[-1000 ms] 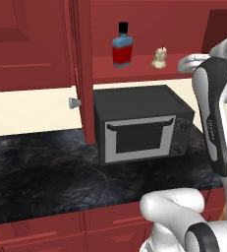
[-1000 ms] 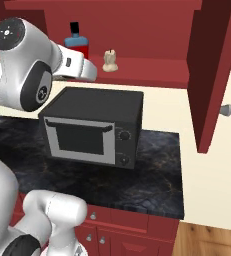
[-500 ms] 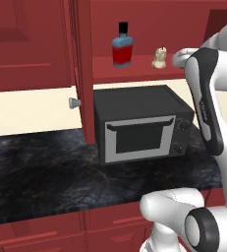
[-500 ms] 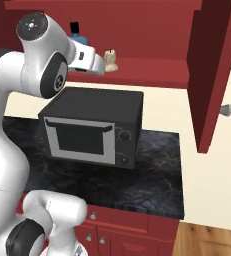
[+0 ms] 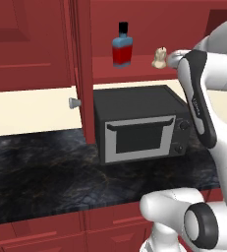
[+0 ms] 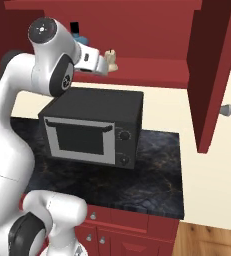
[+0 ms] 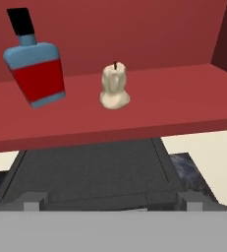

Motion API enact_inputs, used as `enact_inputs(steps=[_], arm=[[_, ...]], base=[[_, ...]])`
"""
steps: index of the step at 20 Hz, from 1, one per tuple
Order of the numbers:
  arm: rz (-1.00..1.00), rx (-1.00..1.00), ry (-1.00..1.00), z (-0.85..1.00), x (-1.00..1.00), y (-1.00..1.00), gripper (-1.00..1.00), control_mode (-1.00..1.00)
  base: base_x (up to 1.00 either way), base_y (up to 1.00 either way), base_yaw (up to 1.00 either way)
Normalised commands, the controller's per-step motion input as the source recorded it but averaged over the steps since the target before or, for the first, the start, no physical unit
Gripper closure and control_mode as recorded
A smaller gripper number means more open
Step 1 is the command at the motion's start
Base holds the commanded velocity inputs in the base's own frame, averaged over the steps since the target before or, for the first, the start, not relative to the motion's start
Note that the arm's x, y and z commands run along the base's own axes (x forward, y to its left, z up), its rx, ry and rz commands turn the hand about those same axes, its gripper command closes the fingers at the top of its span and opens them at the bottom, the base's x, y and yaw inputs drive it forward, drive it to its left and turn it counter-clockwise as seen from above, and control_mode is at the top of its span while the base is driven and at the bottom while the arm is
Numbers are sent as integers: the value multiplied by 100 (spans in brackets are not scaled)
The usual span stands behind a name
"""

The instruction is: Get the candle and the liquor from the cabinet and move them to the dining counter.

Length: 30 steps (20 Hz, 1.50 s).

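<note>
No readable text, brand or number anywhere except the small, blurred FRANKA lettering on the arm. The liquor (image 7: 35,74) carries a plain red label band without lettering; the microwave (image 5: 139,128) front has unmarked knobs.

Black microwave (image 5: 139,127) with grey-framed glass door and two round dials, standing on black marbled countertop (image 5: 41,172) against cream wall (image 5: 31,110). Below, dark red base cabinets (image 6: 132,231) with small silver knobs; lower right in the right base view, a patch of light wooden floor (image 6: 207,241). Even, shadowless lighting throughout.
</note>
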Motion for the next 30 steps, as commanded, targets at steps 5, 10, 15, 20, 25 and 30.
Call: enact_inputs(steps=[5, 10, 15, 20, 25, 30], arm=[[0, 0, 0, 0, 28, 0, -100, -100], [0, 0, 0, 0, 24, 0, -100, -100], [0, 0, 0, 0, 29, 0, -100, -100], [0, 0, 0, -3, 29, 0, -100, -100], [0, 0, 0, -8, 22, 0, -100, -100], [0, 0, 0, 0, 11, 0, -100, -100]], base=[[0, 0, 0], [0, 0, 0], [0, 0, 0], [0, 0, 0], [0, 0, 0], [0, 0, 0]])
